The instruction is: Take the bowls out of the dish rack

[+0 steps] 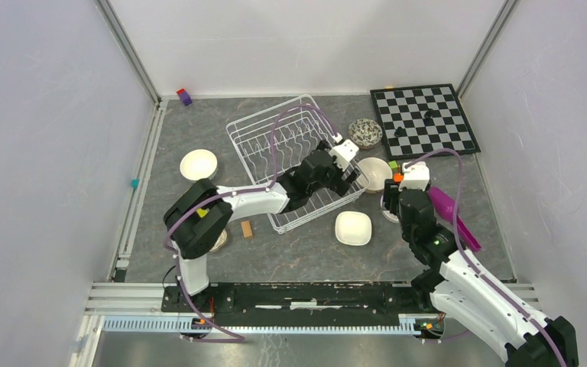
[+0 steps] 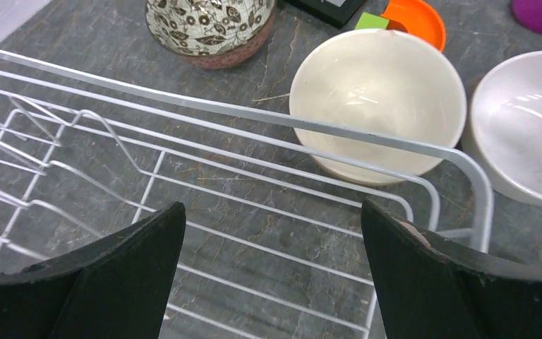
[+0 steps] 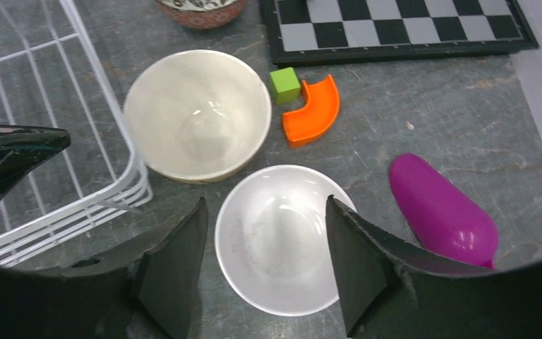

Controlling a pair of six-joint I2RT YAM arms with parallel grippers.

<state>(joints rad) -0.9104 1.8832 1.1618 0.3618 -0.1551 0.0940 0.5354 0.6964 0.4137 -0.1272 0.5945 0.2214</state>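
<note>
Empty tines all over the dish rack, and the bowls sat out on the counter, where unloaded ones belong: the cream bowl just beside the rack's right corner, the white bowl next to it. The left arm stretched low over that corner, jaws wide and empty. The right arm reached out over the white bowl, jaws partly apart, seemingly gripping nothing.
</note>
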